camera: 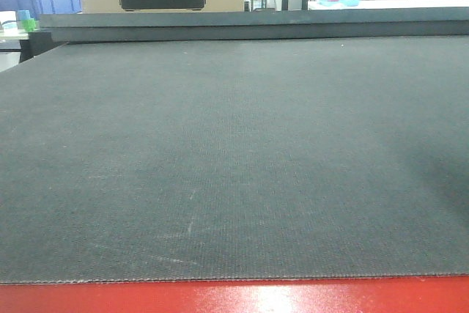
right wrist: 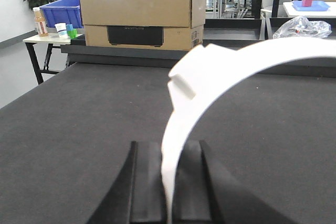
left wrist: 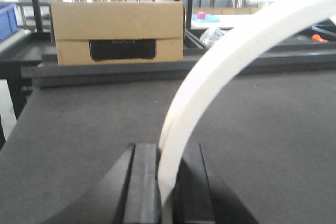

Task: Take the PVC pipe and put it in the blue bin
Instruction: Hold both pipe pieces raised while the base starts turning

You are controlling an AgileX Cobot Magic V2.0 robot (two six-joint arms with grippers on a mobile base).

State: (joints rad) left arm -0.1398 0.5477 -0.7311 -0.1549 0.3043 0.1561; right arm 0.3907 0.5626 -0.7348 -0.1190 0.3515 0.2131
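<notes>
The left hand [left wrist: 167, 153] and right hand [right wrist: 169, 153] each pinch a white curved strip [left wrist: 220, 61]. If it's the PVC pipe, it's probably light, springy and slick, best held mid-length.

Even indoor light; PVC pipe [left wrist: 223, 65] blurred, glaring white (wrist views); mat [camera: 432, 174] faintly shadowed.

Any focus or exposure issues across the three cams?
Left wrist view: soft throughout, white curved strip and brown cardboard box blurred. Right wrist view: sharper, strip nearly clipped. Front view: glare on glossy red table edge, background overexposed.
</notes>
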